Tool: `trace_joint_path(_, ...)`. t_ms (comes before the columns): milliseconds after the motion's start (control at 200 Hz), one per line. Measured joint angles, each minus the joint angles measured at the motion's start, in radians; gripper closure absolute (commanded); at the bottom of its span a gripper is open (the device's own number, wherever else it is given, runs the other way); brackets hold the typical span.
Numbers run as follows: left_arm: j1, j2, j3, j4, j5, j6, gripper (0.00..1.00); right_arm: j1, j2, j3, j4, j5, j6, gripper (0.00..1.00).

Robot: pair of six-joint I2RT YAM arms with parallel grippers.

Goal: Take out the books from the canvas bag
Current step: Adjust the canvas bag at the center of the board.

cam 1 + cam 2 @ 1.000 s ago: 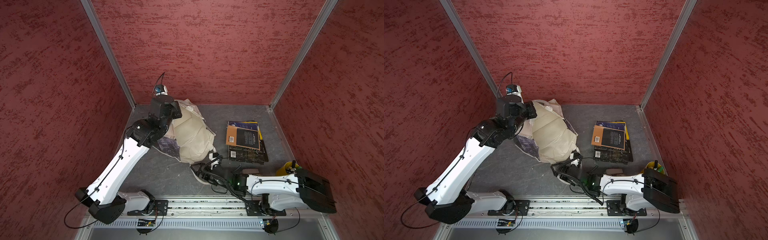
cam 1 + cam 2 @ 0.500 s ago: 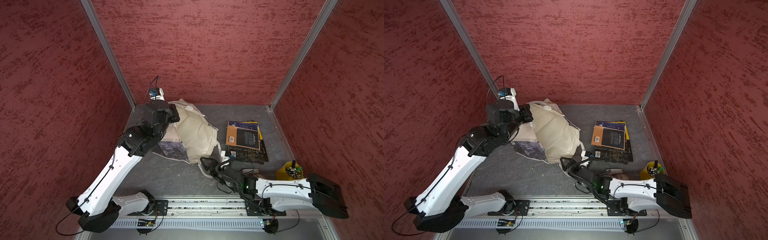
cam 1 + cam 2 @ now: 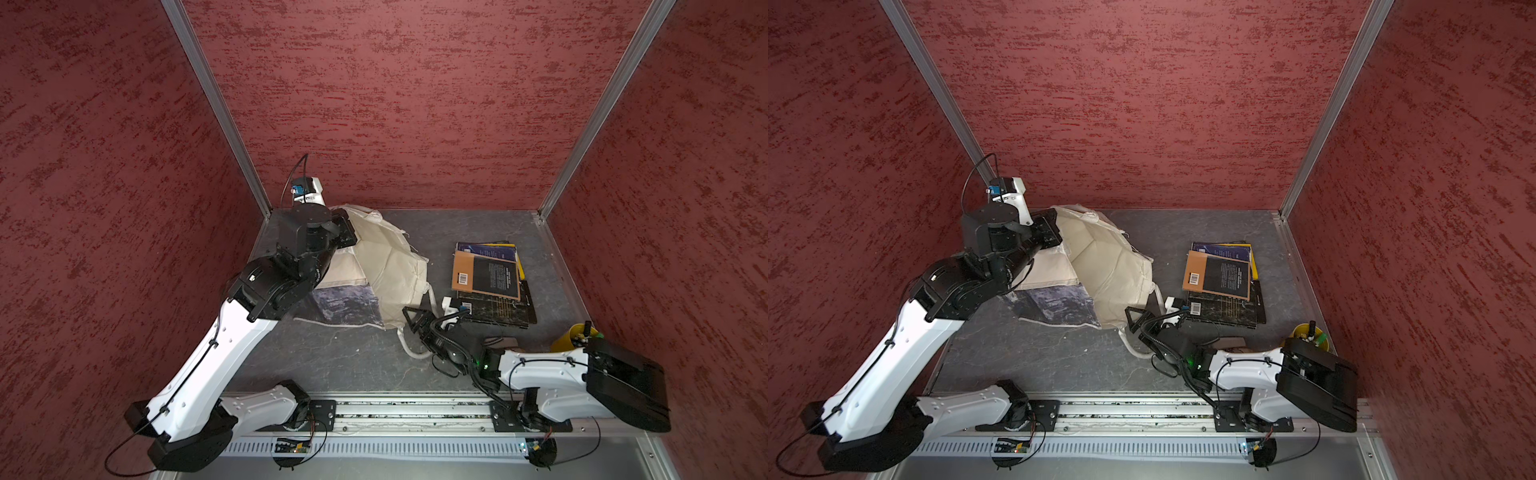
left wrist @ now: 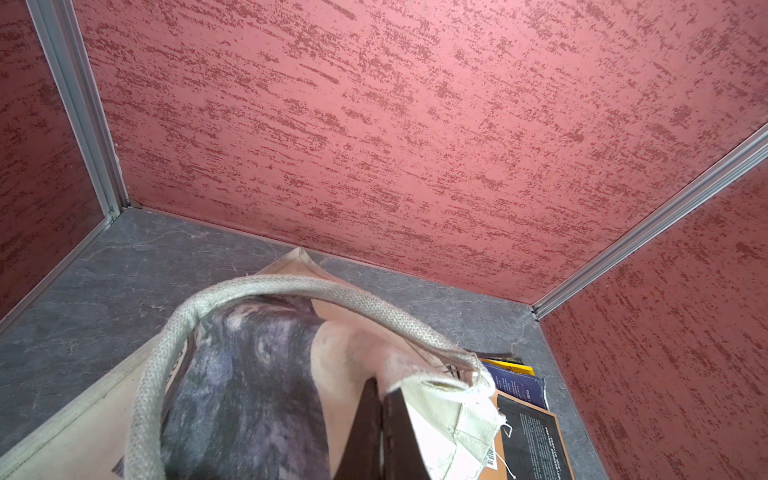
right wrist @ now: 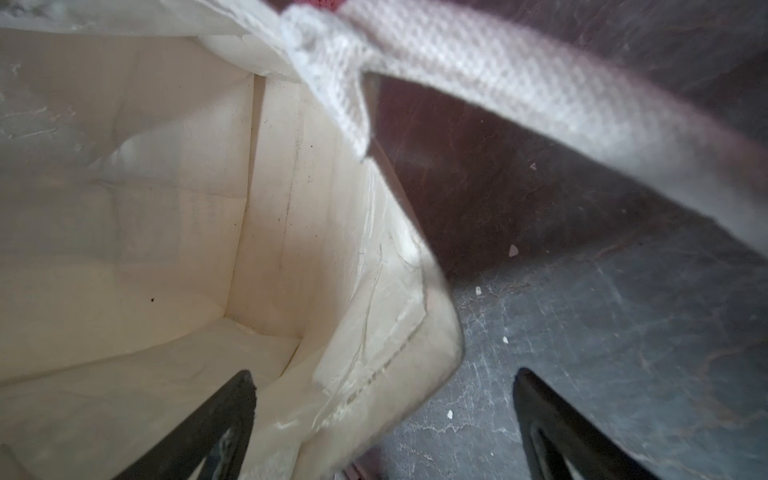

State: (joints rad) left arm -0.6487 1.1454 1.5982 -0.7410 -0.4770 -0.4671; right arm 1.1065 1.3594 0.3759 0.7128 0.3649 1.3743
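Note:
The cream canvas bag (image 3: pixel 388 266) (image 3: pixel 1108 259) lies on its side on the grey table, its dark print (image 3: pixel 345 305) facing up. At the bag's far end my left gripper (image 3: pixel 343 232) (image 3: pixel 1047 228) (image 4: pixel 380 415) is shut on the fabric by a handle (image 4: pixel 291 286). My right gripper (image 3: pixel 417 326) (image 3: pixel 1136 320) (image 5: pixel 382 415) is open at the bag's mouth. One finger (image 5: pixel 224 415) is inside, the other over the table, and the rim (image 5: pixel 415 365) lies between them. The cream inside (image 5: pixel 166 208) shows no book. The books (image 3: pixel 488 282) (image 3: pixel 1221 278) (image 4: pixel 528 432) are stacked to the bag's right.
A yellow cup (image 3: pixel 573 334) (image 3: pixel 1308 334) stands at the near right by the right arm's elbow. Red walls (image 3: pixel 395 104) close in the back and both sides. A loose handle (image 3: pixel 409 349) (image 5: pixel 540 104) lies by the right gripper. The arms' rail (image 3: pixel 395 411) runs along the front.
The left gripper has moved only a little, and more of the bag's print shows. The right arm's elbow barely moved; its gripper stayed at the mouth.

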Motion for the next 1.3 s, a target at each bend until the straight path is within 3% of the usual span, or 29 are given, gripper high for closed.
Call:
trace_joint_path(145, -0.012, -0.01, 0.0, 0.0, 0.006, -0.012, 1.0, -0.051, 0.114, 0.024, 0.097, -0.064, -0.035, 0.14)
trace_joint_path(271, -0.023, -0.018, -0.014, 0.0, 0.01, -0.019, 1.0, -0.079, 0.177, 0.06, 0.135, -0.1, -0.065, 0.3)
trace_joint_path(321, -0.026, -0.024, -0.026, 0.001, 0.013, -0.021, 1.0, -0.083, 0.184, 0.074, 0.136, -0.101, -0.083, 0.43)
trace_joint_path(381, -0.029, -0.036, -0.046, 0.001, 0.017, -0.026, 1.0, -0.088, 0.186, 0.099, 0.126, -0.1, -0.105, 0.67)
trace_joint_path(496, -0.031, -0.06, -0.089, 0.002, 0.024, -0.03, 1.0, -0.094, 0.185, 0.149, 0.103, -0.101, -0.144, 1.0)
trace_joint_path(526, -0.031, -0.067, -0.1, 0.003, 0.024, -0.03, 1.0, -0.096, 0.184, 0.155, 0.099, -0.102, -0.156, 1.0)
trace_joint_path(716, -0.011, -0.085, -0.144, 0.036, 0.039, -0.006, 0.62, -0.109, 0.171, 0.192, -0.008, -0.124, -0.199, 1.0)
trace_joint_path(852, 0.066, -0.088, -0.145, 0.06, 0.083, 0.029, 0.26, -0.127, 0.169, 0.288, -0.147, -0.164, -0.254, 1.0)
trace_joint_path(1022, 0.14, -0.088, -0.137, 0.055, 0.132, 0.089, 0.0, -0.167, 0.158, 0.43, -0.329, -0.219, -0.335, 1.0)
trace_joint_path(1298, 0.144, -0.196, -0.124, 0.036, 0.138, 0.143, 0.0, -0.22, 0.191, 0.769, -0.704, -0.283, -0.496, 1.0)
